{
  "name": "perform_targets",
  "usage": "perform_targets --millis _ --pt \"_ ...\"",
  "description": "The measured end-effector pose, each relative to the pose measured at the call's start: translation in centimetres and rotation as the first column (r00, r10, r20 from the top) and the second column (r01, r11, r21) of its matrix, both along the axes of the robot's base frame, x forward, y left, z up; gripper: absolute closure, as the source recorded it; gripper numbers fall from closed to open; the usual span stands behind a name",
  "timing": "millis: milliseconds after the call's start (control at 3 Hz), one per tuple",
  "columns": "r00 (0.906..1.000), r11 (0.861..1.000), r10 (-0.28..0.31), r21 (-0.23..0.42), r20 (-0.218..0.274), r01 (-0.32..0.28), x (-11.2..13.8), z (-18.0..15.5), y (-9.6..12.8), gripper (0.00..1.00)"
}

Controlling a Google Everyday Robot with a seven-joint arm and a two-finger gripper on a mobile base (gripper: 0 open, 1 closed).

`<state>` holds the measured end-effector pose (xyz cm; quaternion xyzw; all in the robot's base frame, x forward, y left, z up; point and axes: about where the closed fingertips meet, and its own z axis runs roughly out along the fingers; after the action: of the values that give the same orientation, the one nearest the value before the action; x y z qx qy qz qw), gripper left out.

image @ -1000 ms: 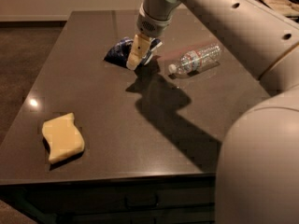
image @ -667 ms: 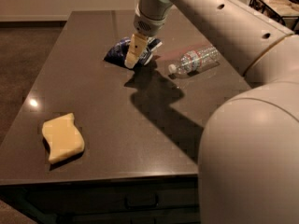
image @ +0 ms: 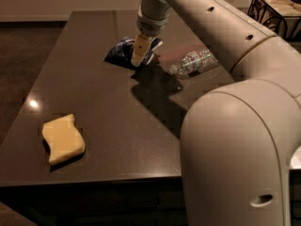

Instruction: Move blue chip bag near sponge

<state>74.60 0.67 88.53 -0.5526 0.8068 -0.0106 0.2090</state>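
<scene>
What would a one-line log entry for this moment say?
end effector: at crumpled dark blue foil chip bag, table far side | pale yellow wavy foam sponge: near-left corner, far from bag

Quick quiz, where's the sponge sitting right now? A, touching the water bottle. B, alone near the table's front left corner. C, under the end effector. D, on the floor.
B: the sponge lies alone by the front left corner of the table, while the end effector is at the blue chip bag on the far side, next to the water bottle.
</scene>
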Motion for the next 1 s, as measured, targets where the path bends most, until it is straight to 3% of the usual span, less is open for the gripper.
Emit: perform_targets --millis 667,1000 --pt "0.9994 0.999 0.033 0.0 0.001 -0.033 -0.4 0.7 0.1 0.64" --pt "0.9954 0.995 0.09 0.039 0.033 -0.091 -1.9 2.7 1.2 0.88"
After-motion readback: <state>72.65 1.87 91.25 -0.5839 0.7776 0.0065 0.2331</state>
